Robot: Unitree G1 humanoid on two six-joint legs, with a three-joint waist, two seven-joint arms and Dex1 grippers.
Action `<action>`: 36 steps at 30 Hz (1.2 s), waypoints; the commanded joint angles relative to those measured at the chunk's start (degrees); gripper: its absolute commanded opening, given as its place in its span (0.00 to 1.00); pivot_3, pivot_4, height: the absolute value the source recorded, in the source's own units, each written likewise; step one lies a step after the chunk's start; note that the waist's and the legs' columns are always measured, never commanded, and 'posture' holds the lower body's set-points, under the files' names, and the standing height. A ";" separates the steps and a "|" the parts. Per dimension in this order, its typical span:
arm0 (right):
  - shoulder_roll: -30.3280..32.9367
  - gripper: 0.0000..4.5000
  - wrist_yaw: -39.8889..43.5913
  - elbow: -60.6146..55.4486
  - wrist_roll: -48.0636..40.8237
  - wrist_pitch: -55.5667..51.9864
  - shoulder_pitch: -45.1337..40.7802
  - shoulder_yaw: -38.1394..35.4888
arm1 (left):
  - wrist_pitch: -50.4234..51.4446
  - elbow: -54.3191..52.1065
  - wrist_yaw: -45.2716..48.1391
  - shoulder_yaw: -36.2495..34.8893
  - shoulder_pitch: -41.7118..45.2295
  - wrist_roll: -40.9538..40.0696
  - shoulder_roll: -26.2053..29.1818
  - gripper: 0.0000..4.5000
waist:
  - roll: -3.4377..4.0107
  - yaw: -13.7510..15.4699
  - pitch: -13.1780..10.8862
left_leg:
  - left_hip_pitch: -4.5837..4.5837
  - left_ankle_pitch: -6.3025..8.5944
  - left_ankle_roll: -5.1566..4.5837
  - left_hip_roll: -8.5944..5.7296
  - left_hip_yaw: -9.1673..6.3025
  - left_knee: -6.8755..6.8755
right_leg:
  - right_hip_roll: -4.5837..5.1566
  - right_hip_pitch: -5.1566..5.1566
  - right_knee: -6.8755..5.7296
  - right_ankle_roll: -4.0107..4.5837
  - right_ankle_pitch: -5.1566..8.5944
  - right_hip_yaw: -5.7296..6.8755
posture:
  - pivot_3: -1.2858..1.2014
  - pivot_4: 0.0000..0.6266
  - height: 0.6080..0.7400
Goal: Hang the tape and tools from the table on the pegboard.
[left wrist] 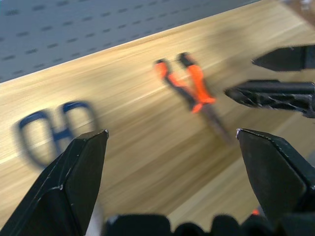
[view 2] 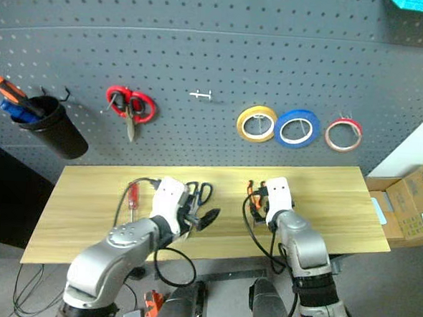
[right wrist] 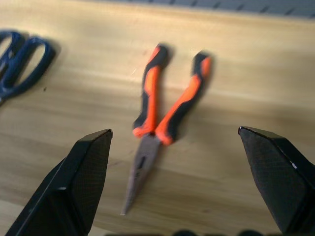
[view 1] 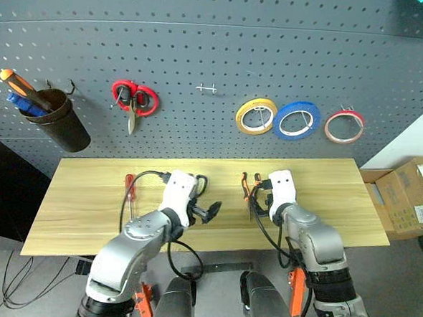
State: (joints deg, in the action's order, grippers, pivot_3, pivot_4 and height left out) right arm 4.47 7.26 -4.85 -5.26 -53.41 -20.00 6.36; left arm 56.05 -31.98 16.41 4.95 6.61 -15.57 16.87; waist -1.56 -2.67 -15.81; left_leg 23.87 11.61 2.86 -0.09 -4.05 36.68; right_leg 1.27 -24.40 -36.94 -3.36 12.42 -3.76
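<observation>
Both hands hover over the desk [view 1: 87,194], fingers apart and empty: right hand [right wrist: 174,184] above the pliers [right wrist: 165,115], left hand [left wrist: 170,182] beside the scissors [left wrist: 54,128].

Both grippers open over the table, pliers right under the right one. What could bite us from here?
1. The pliers lie flat with handles splayed; the open right gripper may catch one handle and let them swing or slip.
2. The left gripper hangs close beside the right gripper, above the dark-handled scissors; the arms could knock together.
3. The red-handled screwdriver sits beside the left arm's cable and could be swept along the table.
</observation>
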 commanded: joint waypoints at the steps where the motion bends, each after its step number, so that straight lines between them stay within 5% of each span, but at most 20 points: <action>1: -1.71 0.99 -0.65 1.71 -0.59 -0.86 -2.08 -1.02 | 0.49 -3.92 1.67 -1.16 -1.08 -1.66 1.94 1.00 | -0.05 0.59 -0.40 | 0.03 0.00 0.00 0.00 -0.01 -0.04 | 0.01 -0.01 0.04 0.01 0.01 0.01 | 0.57 0.50 1.00; 8: -2.57 0.99 -1.22 8.68 -0.79 -0.69 -6.40 -3.18 | -2.76 -2.10 6.41 -3.18 -0.79 -3.21 7.07 1.00 | -0.03 1.33 -0.74 | 0.16 0.00 0.01 0.00 -0.06 -0.50 | 0.02 -0.33 0.07 0.08 0.07 0.12 | 0.57 0.50 1.00; 36: -7.30 0.99 -10.86 27.08 -1.70 -2.09 -20.44 -14.15 | -2.02 -5.55 5.84 -1.94 -3.10 -5.27 7.13 1.00 | -0.02 1.04 -1.79 | 0.66 -0.01 0.01 0.07 -0.10 -0.68 | -0.01 -0.94 0.03 -0.05 0.03 0.22 | 0.57 0.53 1.00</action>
State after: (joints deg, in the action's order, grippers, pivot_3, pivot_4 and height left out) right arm -2.52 -3.13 21.97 -6.93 -56.46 -39.74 -7.84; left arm 54.56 -34.46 22.62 3.07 3.98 -20.16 24.29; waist -1.58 -1.63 -17.60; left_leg 24.53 11.60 2.87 -0.02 -4.15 35.99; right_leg 1.26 -25.34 -36.91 -3.41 12.45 -3.53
